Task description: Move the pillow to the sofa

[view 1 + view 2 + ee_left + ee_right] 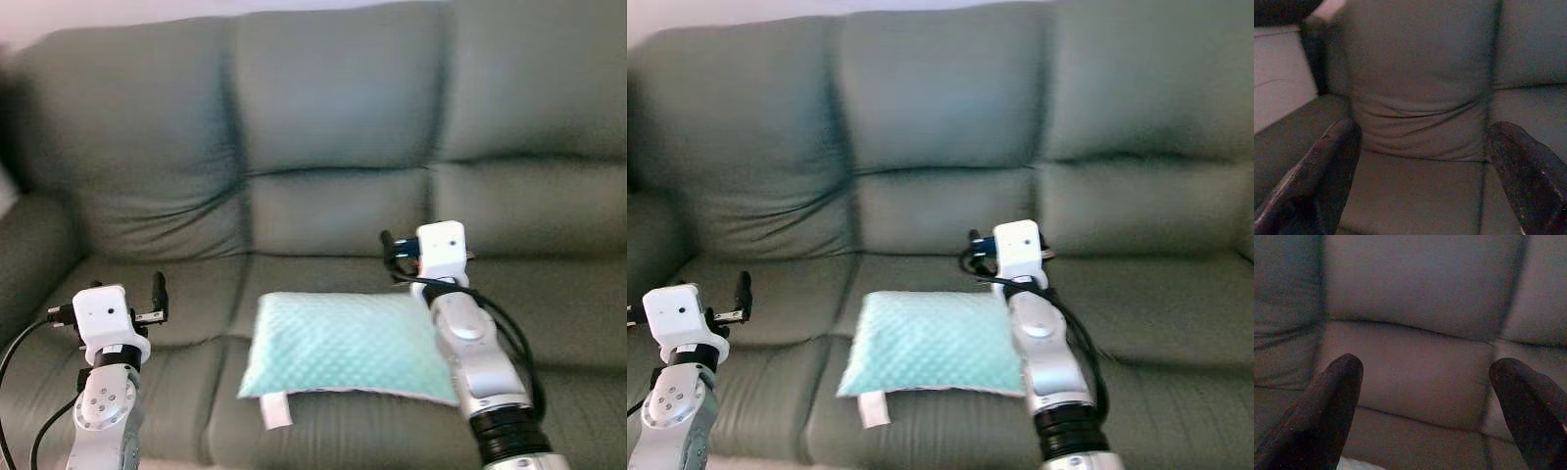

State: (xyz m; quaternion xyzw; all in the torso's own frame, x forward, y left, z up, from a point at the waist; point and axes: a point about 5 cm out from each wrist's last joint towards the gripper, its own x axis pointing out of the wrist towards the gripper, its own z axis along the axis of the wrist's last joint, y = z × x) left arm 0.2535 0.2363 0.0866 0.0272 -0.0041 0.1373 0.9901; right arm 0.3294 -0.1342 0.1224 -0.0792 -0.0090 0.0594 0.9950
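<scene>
A pale mint pillow [343,345] lies flat on the seat of the grey-green sofa [333,127], on the middle cushion near the front edge, with a white tag [276,409] hanging from its front corner over the seat's front. The right hand [1425,406] is raised just beside the pillow's far right corner, above the seat and apart from the fabric; its two black fingers [1327,406] stand wide apart and hold nothing, facing the sofa's middle back cushion. The left hand [1422,171] hovers over the seat well to the left of the pillow, its fingers [1322,171] also spread wide and empty, pointing at the left back cushion beside the sofa's armrest [1288,142].
</scene>
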